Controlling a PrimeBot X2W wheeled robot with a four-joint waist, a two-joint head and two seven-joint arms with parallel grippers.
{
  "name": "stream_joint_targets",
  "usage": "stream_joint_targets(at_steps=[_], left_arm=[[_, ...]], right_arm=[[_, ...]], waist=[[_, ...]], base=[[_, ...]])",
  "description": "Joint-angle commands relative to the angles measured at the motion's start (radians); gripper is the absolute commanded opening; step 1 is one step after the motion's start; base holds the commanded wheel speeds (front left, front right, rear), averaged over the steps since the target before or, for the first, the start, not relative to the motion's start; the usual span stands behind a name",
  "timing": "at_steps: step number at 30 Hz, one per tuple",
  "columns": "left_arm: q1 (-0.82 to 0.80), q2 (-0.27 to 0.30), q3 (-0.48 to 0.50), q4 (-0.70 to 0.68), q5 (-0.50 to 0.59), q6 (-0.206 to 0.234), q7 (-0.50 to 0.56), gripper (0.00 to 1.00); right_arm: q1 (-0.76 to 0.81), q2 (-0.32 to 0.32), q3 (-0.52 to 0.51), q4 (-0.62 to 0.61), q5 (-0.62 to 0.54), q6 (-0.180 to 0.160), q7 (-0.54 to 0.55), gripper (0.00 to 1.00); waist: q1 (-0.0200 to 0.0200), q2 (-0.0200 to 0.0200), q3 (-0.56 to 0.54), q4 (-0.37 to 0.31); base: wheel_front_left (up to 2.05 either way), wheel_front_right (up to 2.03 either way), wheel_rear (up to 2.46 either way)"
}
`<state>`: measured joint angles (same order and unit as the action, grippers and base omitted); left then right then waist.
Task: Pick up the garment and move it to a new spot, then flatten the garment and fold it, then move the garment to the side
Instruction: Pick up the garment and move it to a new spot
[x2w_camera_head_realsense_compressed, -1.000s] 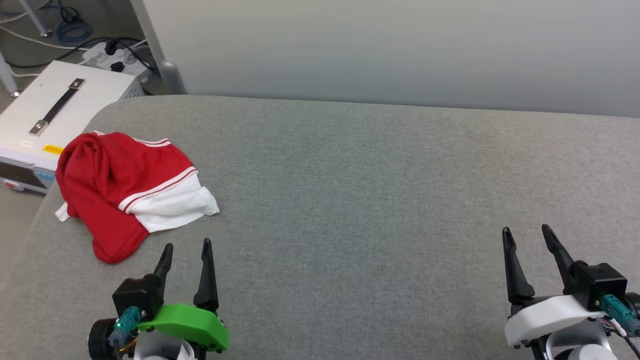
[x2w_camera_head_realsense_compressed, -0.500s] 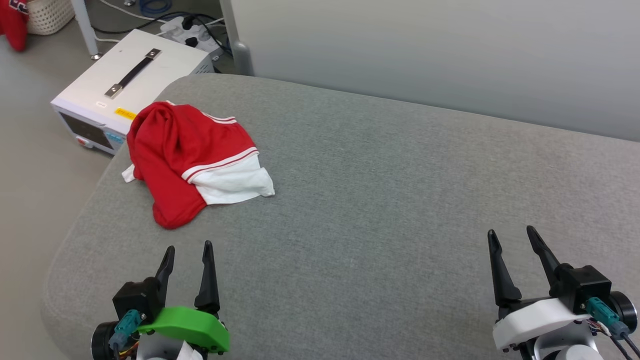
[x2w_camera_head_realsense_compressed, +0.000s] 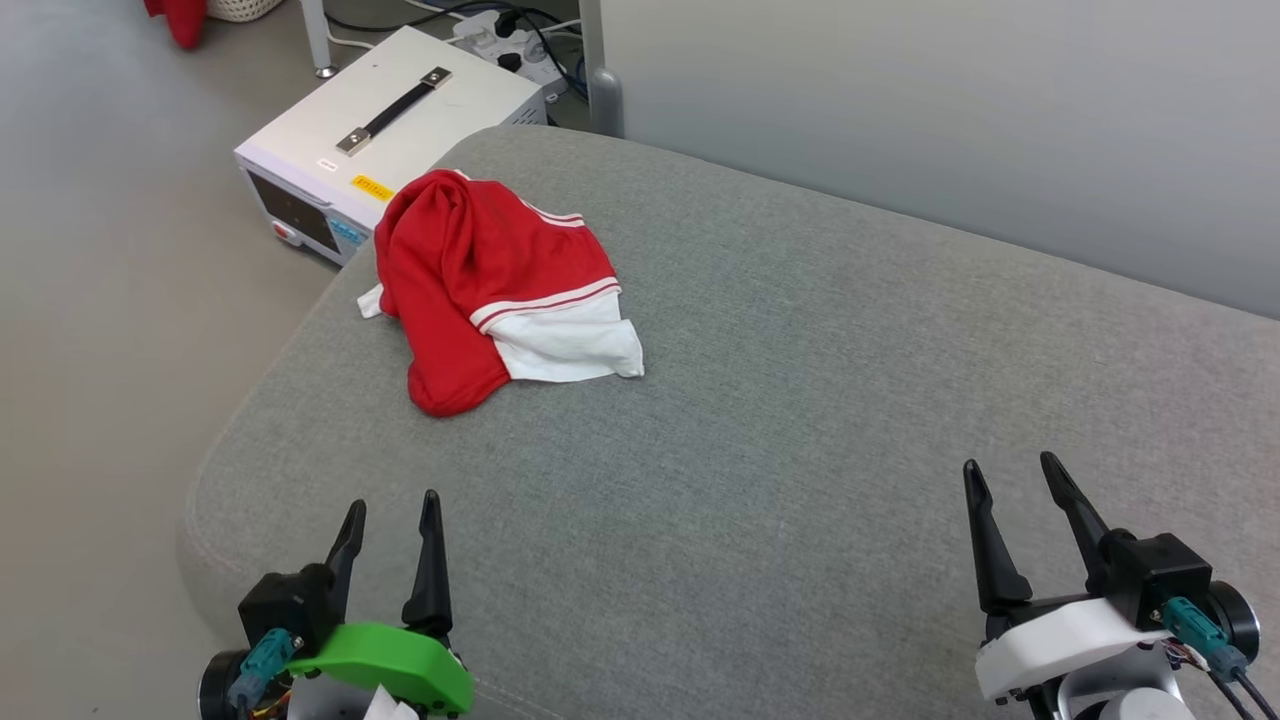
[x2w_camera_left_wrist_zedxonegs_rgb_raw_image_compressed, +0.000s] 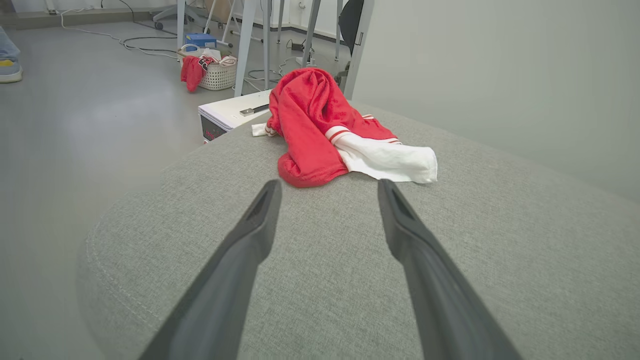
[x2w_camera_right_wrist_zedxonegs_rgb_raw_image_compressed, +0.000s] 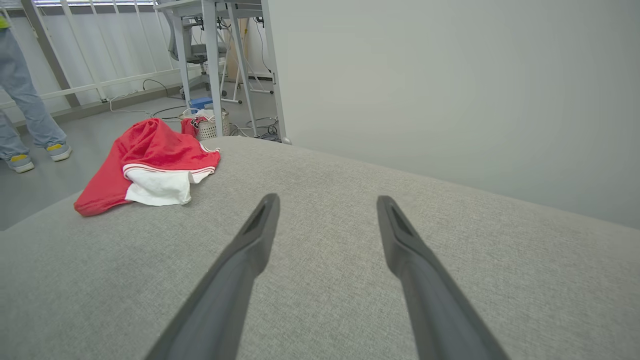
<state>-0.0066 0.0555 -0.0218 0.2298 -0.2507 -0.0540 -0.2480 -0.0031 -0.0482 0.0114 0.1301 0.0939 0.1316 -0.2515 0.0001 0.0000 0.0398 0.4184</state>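
Note:
The garment (x2w_camera_head_realsense_compressed: 480, 275) is a red shirt with a white sleeve and striped trim, lying crumpled near the far left corner of the grey padded table (x2w_camera_head_realsense_compressed: 800, 400). In the left wrist view the garment (x2w_camera_left_wrist_zedxonegs_rgb_raw_image_compressed: 320, 130) lies just past the fingertips; in the right wrist view the garment (x2w_camera_right_wrist_zedxonegs_rgb_raw_image_compressed: 150, 160) sits far to the left. My left gripper (x2w_camera_head_realsense_compressed: 392, 508) hovers open at the table's near left edge, nothing between its fingers. At the near right, my right gripper (x2w_camera_head_realsense_compressed: 1008, 470) is likewise open and holds nothing.
A white equipment box (x2w_camera_head_realsense_compressed: 390, 150) with a black handle stands on the floor beyond the table's left corner. A pale partition wall (x2w_camera_head_realsense_compressed: 950, 120) runs behind the table. A wicker basket (x2w_camera_left_wrist_zedxonegs_rgb_raw_image_compressed: 217, 75) with clothes sits by desk legs. A person's legs (x2w_camera_right_wrist_zedxonegs_rgb_raw_image_compressed: 25, 110) stand at the far left.
The head camera has swung left, so the garment and white box now sit further right and higher in view. Both grippers stay open and the garment has not moved.

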Motion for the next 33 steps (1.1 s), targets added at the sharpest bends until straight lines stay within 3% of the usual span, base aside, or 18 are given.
stream_joint_targets(at_steps=[1,17,25,29,33], left_arm=[[-0.017,-0.005,-0.002,0.007,-0.014,-0.008,-0.014,1.00],[-0.017,-0.005,-0.002,-0.003,-0.025,-0.001,-0.014,1.00],[-0.086,-0.004,0.002,0.036,-0.028,-0.025,-0.014,1.00],[-0.189,0.030,-0.003,0.138,-0.034,-0.046,-0.009,1.00],[-0.330,0.092,-0.002,0.204,-0.063,-0.061,0.068,1.00]], right_arm=[[-0.017,-0.002,0.003,0.006,0.010,-0.001,-0.010,1.00],[-0.017,-0.002,0.003,0.002,0.006,-0.001,-0.010,1.00],[-0.050,-0.002,0.001,-0.029,-0.040,-0.001,-0.010,1.00],[-0.076,-0.002,0.001,-0.046,-0.070,-0.001,-0.010,1.00],[-0.104,-0.007,0.003,-0.066,-0.089,-0.001,-0.010,1.00]], waist=[[-0.0001,0.0000,0.004,0.021],[-0.0001,0.0000,0.017,0.021],[-0.0001,0.0000,0.116,-0.015],[-0.0001,0.0000,0.181,-0.050],[-0.0001,0.0000,0.252,-0.092]], base=[[0.00,0.00,0.00],[0.00,0.00,0.00],[0.00,0.00,0.00],[0.00,0.00,0.00],[0.00,0.00,0.00]])
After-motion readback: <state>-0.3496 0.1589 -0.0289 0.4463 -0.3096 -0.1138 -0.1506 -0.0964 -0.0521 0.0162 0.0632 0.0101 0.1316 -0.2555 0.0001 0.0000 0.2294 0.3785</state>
